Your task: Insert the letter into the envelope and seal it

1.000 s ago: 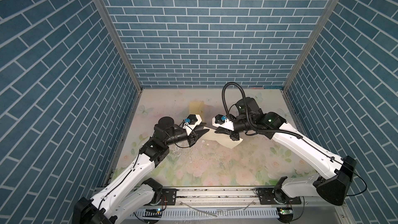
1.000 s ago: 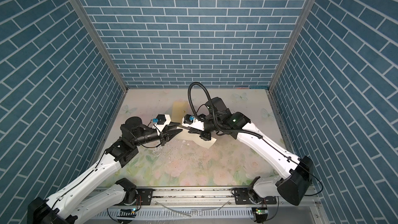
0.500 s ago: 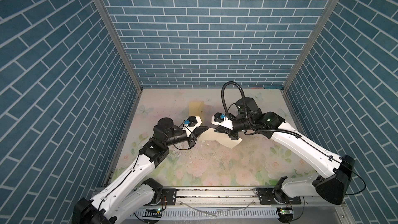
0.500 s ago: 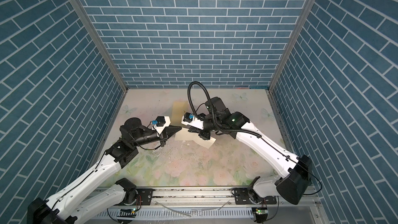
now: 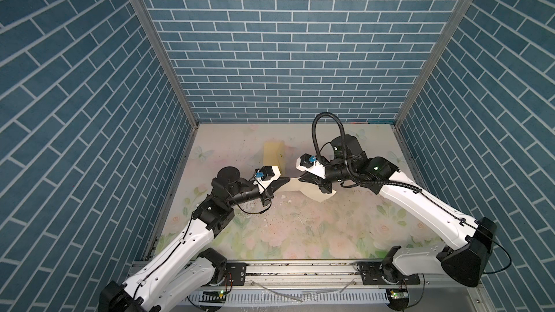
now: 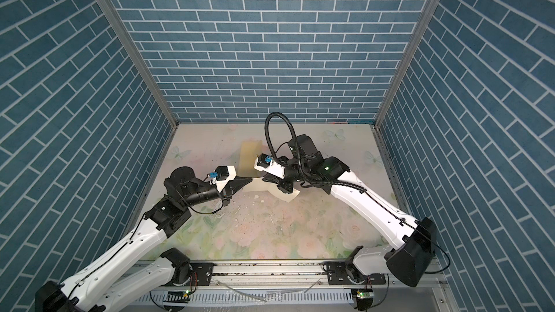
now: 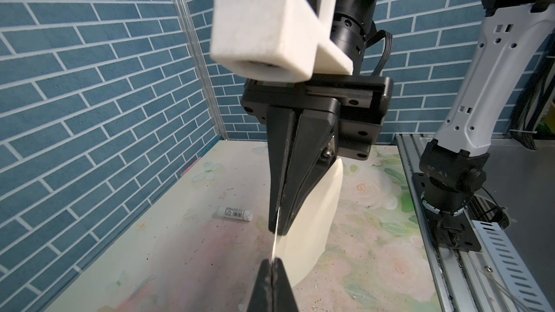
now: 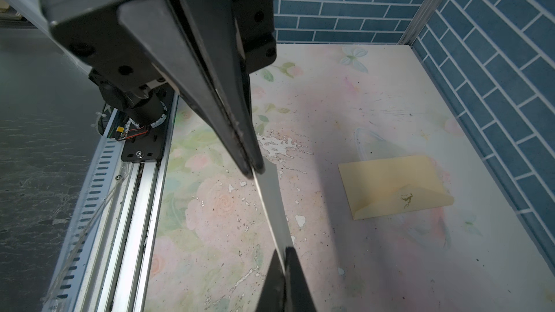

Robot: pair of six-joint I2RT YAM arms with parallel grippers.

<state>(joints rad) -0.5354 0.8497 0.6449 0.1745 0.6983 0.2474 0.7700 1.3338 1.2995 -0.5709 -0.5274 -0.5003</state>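
The letter [image 5: 313, 195] [image 6: 285, 195], a cream sheet, hangs above the middle of the table, held edge-on between both grippers. My left gripper [image 5: 288, 179] [image 7: 272, 261] is shut on one edge of it. My right gripper [image 5: 300, 179] [image 8: 283, 249] is shut on the same edge, tip to tip with the left. The sheet [image 7: 312, 220] bows down below the right gripper; its lower border shows. The yellow-tan envelope [image 5: 271, 157] [image 8: 393, 186] lies flat on the table behind the grippers, with its flap and dark squiggle facing up.
A small white glue stick [image 7: 232, 213] lies on the flowered mat near the far wall. Blue brick walls [image 5: 288, 55] close in three sides. A metal rail [image 5: 300, 268] with both arm bases runs along the front edge.
My left gripper's jaws have closed onto the letter's edge. Both arms have barely moved, and the right gripper has kept its hold.
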